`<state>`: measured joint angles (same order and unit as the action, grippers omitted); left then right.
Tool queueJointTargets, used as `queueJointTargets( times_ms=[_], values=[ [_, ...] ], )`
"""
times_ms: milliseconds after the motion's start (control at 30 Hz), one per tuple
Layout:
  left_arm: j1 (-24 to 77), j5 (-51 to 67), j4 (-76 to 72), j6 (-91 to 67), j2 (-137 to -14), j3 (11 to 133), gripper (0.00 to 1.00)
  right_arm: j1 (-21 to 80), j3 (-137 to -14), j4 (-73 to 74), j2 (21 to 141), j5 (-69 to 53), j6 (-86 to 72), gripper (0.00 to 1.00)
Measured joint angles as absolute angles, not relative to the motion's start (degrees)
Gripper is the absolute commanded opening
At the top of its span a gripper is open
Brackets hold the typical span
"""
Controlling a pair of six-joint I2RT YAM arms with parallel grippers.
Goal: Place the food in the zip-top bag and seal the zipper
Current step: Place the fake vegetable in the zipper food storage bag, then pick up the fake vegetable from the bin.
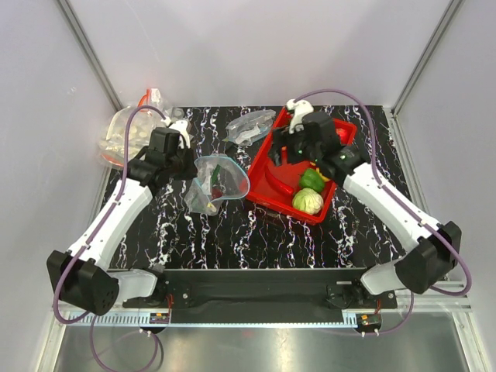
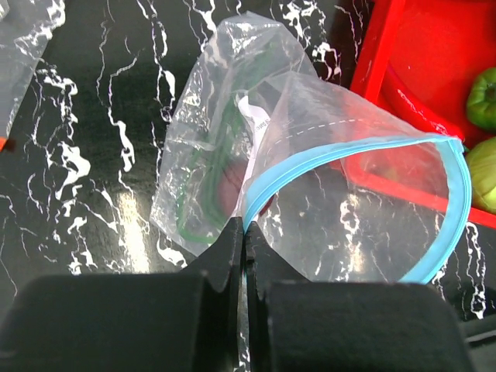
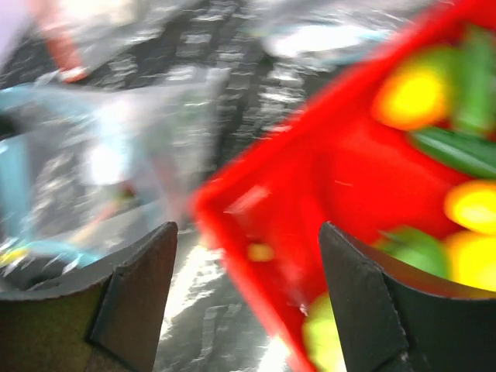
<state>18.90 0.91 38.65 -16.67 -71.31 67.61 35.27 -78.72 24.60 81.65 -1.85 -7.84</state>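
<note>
Your left jaws are clenched on the zipper [image 2: 372, 143] at one end of the mouth, holding the bag [image 2: 341, 209] open at mid-desk [image 1: 256, 240], just left of the tray [image 1: 269, 188]. Green and dark red pieces lie inside. The pepper [image 1: 311, 179] and cabbage sit in the tray's near corner. Your right jaws hang apart, empty, over the tray's far side; that view is blurred. My read: some in, more to load, seal not done.

- A black, white-veined table [image 1: 256, 240] bears a red tray [image 1: 283, 211] at right.
- The zip-top bag [image 1: 219, 182] rests just beside the tray.
- A crumpled clear bag [image 1: 249, 126] lies at the far edge, and a bag of white pieces [image 1: 124, 139] at the far-left corner.
</note>
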Motion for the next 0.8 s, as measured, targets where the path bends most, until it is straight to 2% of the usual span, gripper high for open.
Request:
queueJointTargets(
  times_ms=[100,200,333,600,800],
  values=[
    [18.8,0.9,37.2,-16.3,-71.3,67.0,0.00,29.9,-78.7,26.9,83.8,-1.8,-7.9,0.77],
    [18.9,0.9,35.8,-15.0,-71.2,66.2,0.00,28.8,-78.2,28.1,87.9,-2.6,-7.5,0.77],
    [18.9,0.9,34.0,-13.5,-70.9,65.0,0.00,28.7,-76.4,28.6,90.9,-4.2,-5.7,0.63],
    [18.9,3.2,28.2,-10.9,-69.5,60.2,0.00,28.4,-73.6,25.0,96.7,-7.6,-3.2,0.69],
    [19.8,4.9,29.2,-11.4,-68.9,60.4,0.00,28.4,-72.7,22.6,101.8,-6.8,-3.2,0.71]
  ],
)
